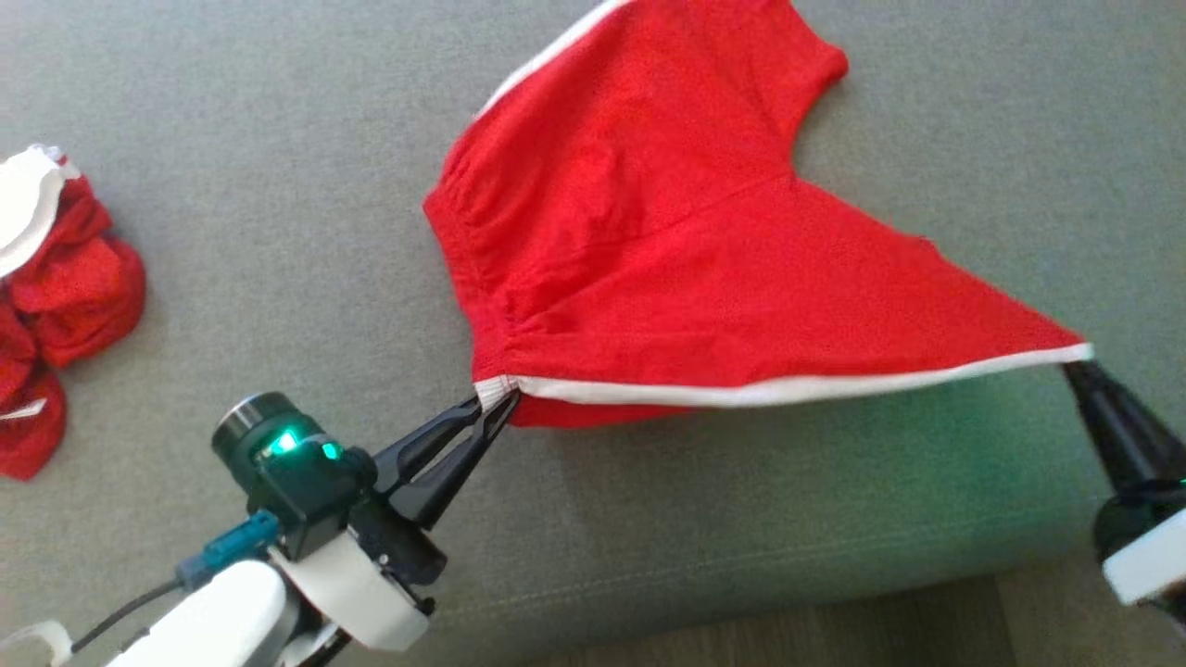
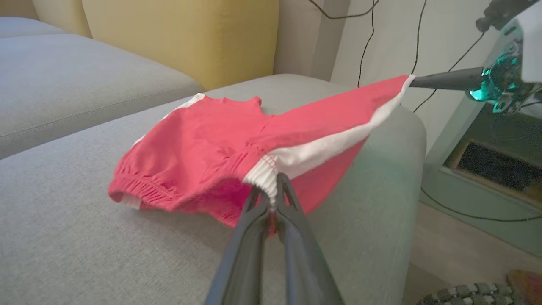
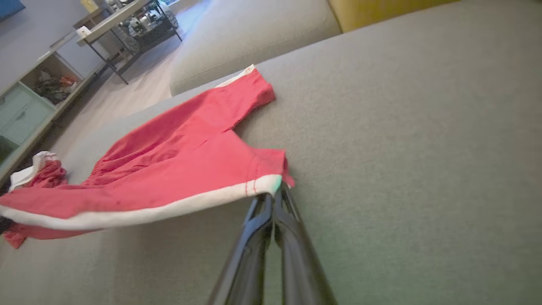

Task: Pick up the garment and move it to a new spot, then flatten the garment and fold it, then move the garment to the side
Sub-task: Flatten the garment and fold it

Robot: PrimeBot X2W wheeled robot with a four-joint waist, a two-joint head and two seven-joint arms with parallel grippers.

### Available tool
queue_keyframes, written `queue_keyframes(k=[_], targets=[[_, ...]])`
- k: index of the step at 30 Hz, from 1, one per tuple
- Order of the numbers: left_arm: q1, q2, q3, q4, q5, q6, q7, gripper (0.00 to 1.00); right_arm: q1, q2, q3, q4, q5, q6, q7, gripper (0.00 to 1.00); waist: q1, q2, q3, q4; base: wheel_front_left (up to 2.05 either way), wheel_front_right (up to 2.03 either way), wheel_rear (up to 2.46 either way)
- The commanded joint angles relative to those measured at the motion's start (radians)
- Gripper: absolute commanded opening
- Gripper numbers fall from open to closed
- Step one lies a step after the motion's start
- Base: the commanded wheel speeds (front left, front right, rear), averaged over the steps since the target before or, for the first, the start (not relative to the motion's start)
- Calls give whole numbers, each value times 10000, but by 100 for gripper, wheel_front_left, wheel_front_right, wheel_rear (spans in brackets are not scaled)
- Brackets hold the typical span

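Progress: red shorts [image 1: 667, 232] stretched over the grey sofa cushion [image 1: 278, 185], your left gripper [image 1: 496, 405] clamped on the waistband corner, right gripper [image 1: 1075, 368] on a leg hem. Flattening looks underway; folding and moving aside remain.

garment [image 1: 667, 232] on sofa cushion [image 1: 278, 185], clothes pile [image 1: 56, 306] well to its left

The red shorts [image 1: 667, 241] lie spread on the grey sofa cushion [image 1: 232, 167]; the left gripper [image 1: 498, 405] has its jaws pinched on the waistband corner; the right gripper [image 1: 1077, 367] grips the hem corner, white trim taut between; another crumpled red garment [image 1: 65, 306] lies far left.
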Motion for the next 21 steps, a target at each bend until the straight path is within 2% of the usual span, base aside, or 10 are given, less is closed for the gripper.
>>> queue_keyframes(k=[1, 5, 8, 14, 21], targets=[[-147, 78, 531, -409, -210, 12, -49, 0, -252, -159, -149, -455, -165, -2, 114, 0, 2, -1, -87, 101, 0, 0, 0], [-416, -384, 545, -320, -958, 12, -49, 0, -1001, 66, -838, -401, -879, -2, 431, 0, 2, -1, -99, 456, 0, 0, 0], [-851, -614, 276, -148, -1422, 12, -49, 0, -1433, -2, -898, -325, -1363, -2, 631, 0, 2, -1, -8, 646, 0, 0, 0], [-2683, -1666, -494, 1167, -3372, 12, 199, 0, -3591, -491, -577, 444, -2553, -2, 1264, 0, 2, -1, 587, 1219, 0, 0, 0], [-4038, -2759, -559, 2780, -5129, 12, 505, 0, -6407, -838, -263, 2079, -3556, -2, 1899, 0, 2, -1, 1229, 1652, 0, 0, 0]])
